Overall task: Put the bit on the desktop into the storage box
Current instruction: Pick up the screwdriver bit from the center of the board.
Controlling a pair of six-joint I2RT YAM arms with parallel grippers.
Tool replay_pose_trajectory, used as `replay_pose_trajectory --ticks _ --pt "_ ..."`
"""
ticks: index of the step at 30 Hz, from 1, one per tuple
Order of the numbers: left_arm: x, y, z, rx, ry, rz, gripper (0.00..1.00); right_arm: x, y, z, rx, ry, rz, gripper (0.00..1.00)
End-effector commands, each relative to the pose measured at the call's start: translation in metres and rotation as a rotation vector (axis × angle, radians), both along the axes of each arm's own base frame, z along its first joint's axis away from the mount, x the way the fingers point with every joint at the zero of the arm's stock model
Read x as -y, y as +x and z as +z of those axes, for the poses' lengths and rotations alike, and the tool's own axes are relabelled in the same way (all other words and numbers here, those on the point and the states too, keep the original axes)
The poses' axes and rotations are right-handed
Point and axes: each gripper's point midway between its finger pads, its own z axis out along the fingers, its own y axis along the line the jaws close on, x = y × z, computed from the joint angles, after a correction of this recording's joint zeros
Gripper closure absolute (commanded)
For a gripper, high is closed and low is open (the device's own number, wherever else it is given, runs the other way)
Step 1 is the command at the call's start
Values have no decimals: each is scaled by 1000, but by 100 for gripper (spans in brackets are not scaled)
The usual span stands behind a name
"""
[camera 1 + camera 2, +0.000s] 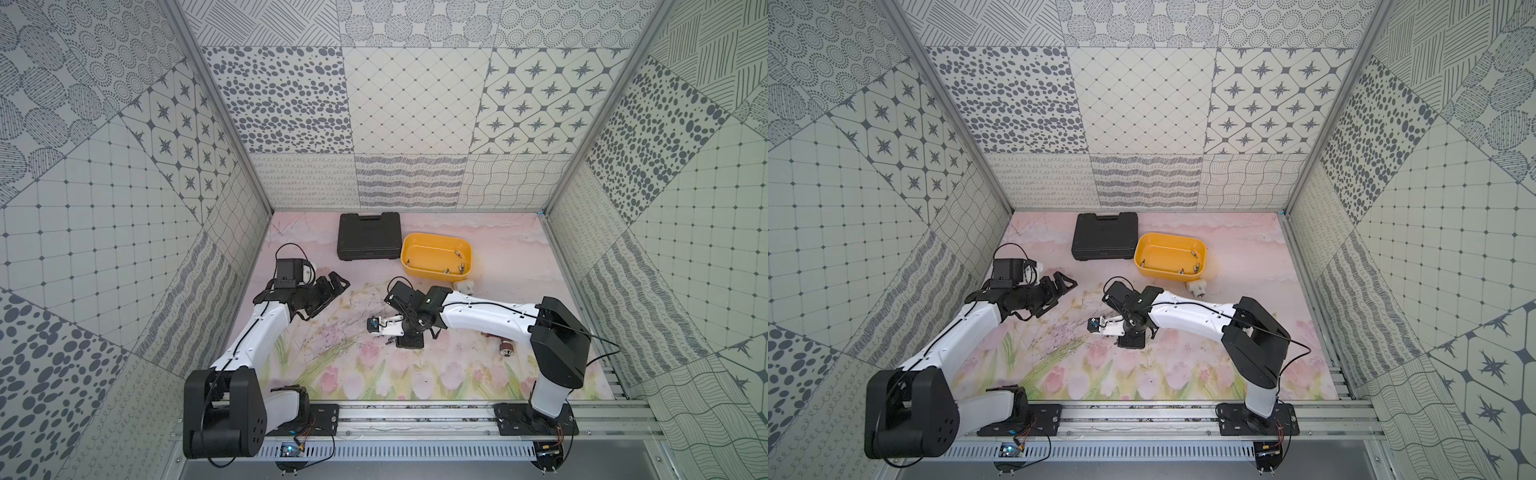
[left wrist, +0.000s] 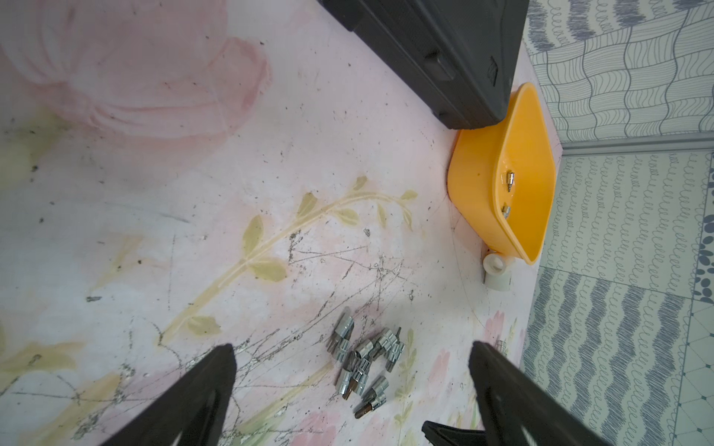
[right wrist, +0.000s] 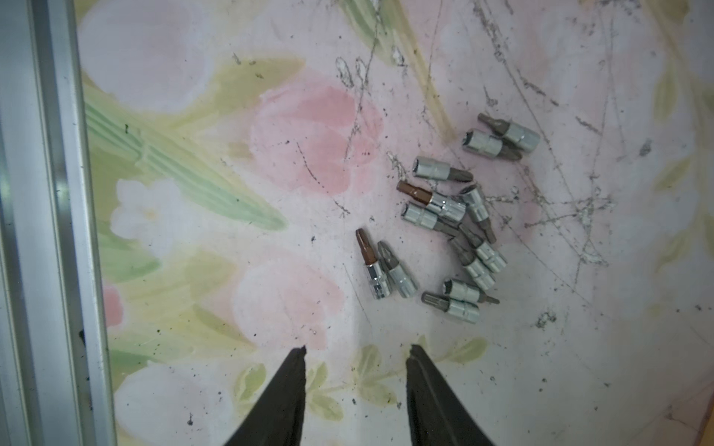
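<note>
Several small silver bits (image 3: 456,216) lie in a loose pile on the flowered desktop, some with brown tips; the left wrist view shows the same bits (image 2: 367,363). My right gripper (image 3: 357,349) hangs open just short of the pile, nothing between its fingers, with a pair of bits (image 3: 386,270) closest to it. In a top view the right gripper (image 1: 409,341) points down at mid-table. My left gripper (image 2: 352,346) stands wide open and empty, off to the left (image 1: 336,284). The yellow storage box (image 1: 415,270) sits at the back and holds several bits.
A shut black tool case (image 1: 369,236) lies left of the yellow box (image 2: 475,185) and touches it. A white plastic fitting (image 1: 463,286) lies in front of the box. A brown cylindrical part (image 1: 505,347) lies by the right arm. Patterned walls close in three sides.
</note>
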Motion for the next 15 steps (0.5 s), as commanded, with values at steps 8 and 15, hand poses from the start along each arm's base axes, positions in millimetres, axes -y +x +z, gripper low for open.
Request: replay_pose_trajectory --ticks 8,15 --pt "-1 2 2 13 -1 -2 1 -11 1 -16 10 -6 53 68" --pt "0 1 2 14 -1 -4 1 -15 5 -25 15 -20 62 69"
